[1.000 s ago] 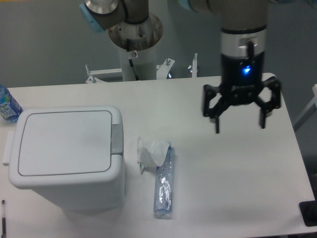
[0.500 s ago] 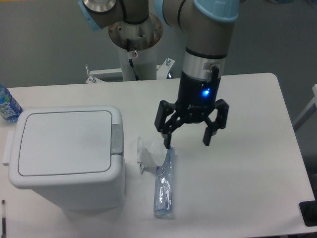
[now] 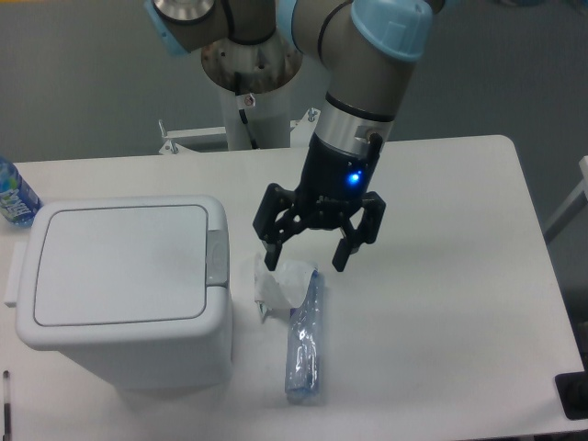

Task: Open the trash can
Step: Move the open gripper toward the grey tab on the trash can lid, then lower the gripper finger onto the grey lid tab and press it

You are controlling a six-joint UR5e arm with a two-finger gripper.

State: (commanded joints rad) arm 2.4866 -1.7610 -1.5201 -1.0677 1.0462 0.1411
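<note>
White table (image 3: 441, 303) holds trash can (image 3: 119, 285) (lid shut), crumpled tissue (image 3: 280, 280), bottle (image 3: 305, 340).

Grey arm (image 3: 354, 69), black hand (image 3: 306, 259), blue light

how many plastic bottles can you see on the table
2. One bottle lies flat in front of the gripper, right of the trash can, beside crumpled paper. Another bottle sits at the left edge, partly cut off.

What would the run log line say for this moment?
gripper: open, above crumpled paper | trash can: lid shut, untouched | plastic bottle: lying beside can
</note>
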